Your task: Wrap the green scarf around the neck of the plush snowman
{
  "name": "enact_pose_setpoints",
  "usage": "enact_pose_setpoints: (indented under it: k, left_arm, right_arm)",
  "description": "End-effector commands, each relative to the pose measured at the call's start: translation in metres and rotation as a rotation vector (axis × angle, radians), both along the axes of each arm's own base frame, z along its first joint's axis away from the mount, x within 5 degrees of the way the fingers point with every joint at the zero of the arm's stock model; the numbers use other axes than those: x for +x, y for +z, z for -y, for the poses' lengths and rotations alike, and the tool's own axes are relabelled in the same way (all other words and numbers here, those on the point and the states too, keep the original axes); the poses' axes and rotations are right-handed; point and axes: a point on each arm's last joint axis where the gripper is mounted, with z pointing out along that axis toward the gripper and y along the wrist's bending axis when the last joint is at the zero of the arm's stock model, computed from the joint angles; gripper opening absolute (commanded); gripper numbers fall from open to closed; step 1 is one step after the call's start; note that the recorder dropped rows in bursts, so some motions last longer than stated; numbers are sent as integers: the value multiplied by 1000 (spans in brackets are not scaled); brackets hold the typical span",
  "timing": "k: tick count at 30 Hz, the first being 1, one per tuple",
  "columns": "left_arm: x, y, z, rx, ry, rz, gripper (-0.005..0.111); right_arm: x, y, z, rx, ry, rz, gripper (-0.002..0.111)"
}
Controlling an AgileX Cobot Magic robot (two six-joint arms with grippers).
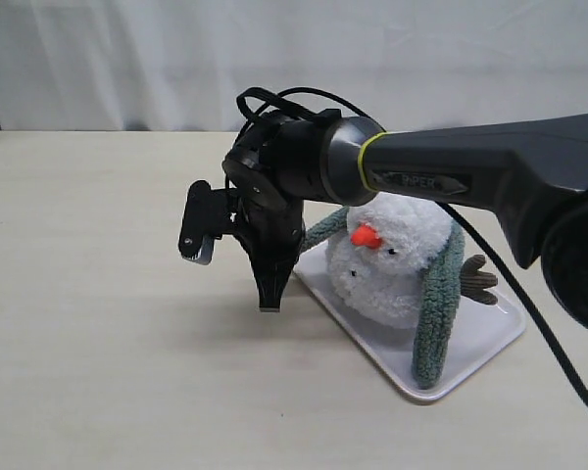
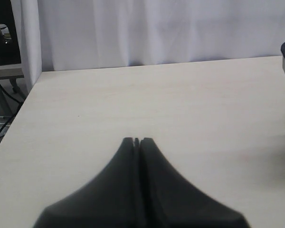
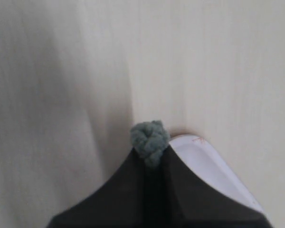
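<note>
Now right gripper (image 1: 270, 299) pinching end tuft of green scarf (image 3: 150, 139); plush snowman (image 1: 397, 269) at 3 o'clock from it, scarf long axis running toward snowman; left gripper (image 2: 137, 141) pressed together, farther off.

We see a fuzzy dusty-green fleece scarf (image 1: 439, 313), a fluffy white plush snowman (image 1: 397, 279), a smooth white plastic tray (image 1: 480, 340), and a matt pale bench (image 1: 98, 343).

- One plush snowman (image 1: 392, 264), with one orange nose (image 1: 366, 236) and one brown twig arm (image 1: 478, 279) in sight.
- One green scarf (image 1: 437, 313).
- One white tray (image 1: 480, 343).
- Two grippers: left gripper (image 2: 137, 141), right gripper (image 1: 268, 299).
- One table (image 1: 98, 343).
- One white curtain (image 1: 127, 59) behind.
</note>
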Motion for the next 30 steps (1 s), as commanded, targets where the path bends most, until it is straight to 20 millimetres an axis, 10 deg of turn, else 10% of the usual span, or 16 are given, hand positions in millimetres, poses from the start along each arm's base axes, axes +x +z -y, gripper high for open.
enact_pose_setpoints:
  k: [1, 30]
  left_arm:
    - [0, 0, 0, -5, 0, 7, 0]
    - [0, 0, 0, -5, 0, 7, 0]
  right_arm:
    - [-1, 1, -1, 8, 7, -6, 4]
    - [-7, -1, -10, 111, -1, -75, 4]
